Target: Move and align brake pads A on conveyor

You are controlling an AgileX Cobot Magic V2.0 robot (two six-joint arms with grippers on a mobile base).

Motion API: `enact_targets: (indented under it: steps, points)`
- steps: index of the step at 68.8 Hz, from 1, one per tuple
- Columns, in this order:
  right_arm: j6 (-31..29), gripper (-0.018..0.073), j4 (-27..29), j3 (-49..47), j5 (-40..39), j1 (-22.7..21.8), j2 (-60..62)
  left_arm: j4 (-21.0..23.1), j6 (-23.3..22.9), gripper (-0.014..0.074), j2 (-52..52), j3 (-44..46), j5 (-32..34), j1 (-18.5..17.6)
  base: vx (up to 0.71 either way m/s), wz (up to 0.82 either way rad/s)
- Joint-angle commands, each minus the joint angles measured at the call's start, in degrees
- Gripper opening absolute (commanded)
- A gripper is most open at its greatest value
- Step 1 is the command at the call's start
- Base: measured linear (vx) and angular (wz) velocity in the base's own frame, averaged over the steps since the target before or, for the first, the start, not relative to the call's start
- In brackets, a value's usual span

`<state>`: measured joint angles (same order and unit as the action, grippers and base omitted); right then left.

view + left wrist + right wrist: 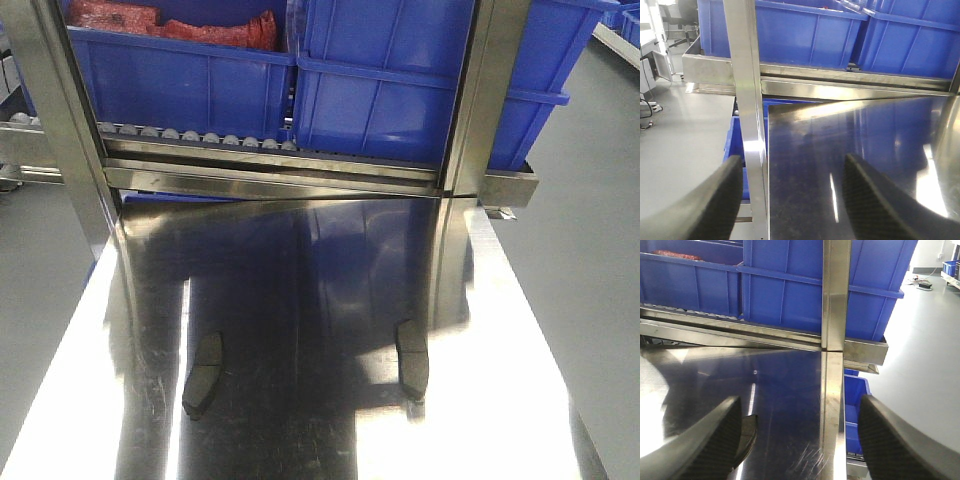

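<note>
In the front view, two brake pads lie flat on the shiny steel tabletop (320, 260), well apart from each other. The left pad (203, 375) has its long axis running from the near edge toward the rack, with its far end leaning slightly right. The right pad (412, 360) lies almost parallel, its far end leaning slightly left. Beyond them a roller rack (200, 135) carries blue bins (380, 90), and one bin holds red parts (170, 25). Grey floor (590, 250) flanks the table.

In the left wrist view, the left gripper (792, 167) has its fingers spread with nothing between them. It hangs over the tabletop's edge well short of a steel post (747, 100).

In the right wrist view, the right gripper (800, 407) also has its fingers wide apart and empty. One brake pad (747, 432) peeks out just beside a finger; they do not touch.
</note>
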<state>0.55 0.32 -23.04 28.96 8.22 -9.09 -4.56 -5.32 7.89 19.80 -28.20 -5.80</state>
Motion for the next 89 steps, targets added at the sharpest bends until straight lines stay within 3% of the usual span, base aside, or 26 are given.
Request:
enact_targets:
  steps: [1, 54, 66, 75, 89]
  points:
    - [-0.6, 0.0473, -0.3, -1.4, -4.1, -0.1, -0.7, 0.2, -0.1, 0.0430, 0.8, 1.4, 4.0, 0.0, 0.00, 0.00]
    - [-0.6, 0.0473, -0.3, -1.4, -4.2, -0.1, -0.7, 0.2, -0.1, 0.0430, 0.8, 1.4, 4.7, 0.0, 0.00, 0.00]
    - [-0.6, 0.0473, -0.3, -1.4, -4.2, -0.1, -0.7, 0.3, -0.7, 0.0430, 1.7, 2.2, 1.3, 0.0, 0.00, 0.00]
    - [-0.6, 0.0473, -0.3, -1.4, -4.0, -0.1, -0.7, 0.1, -1.3, 0.0430, 10.6, 6.2, -3.7, 0.0, 0.00, 0.00]
    - [-0.6, 0.0473, -0.3, -1.4, -4.0, -0.1, -0.7, 0.1, -1.2, 0.0430, 32.5, 15.0, -10.2, 0.0, 0.00, 0.00]
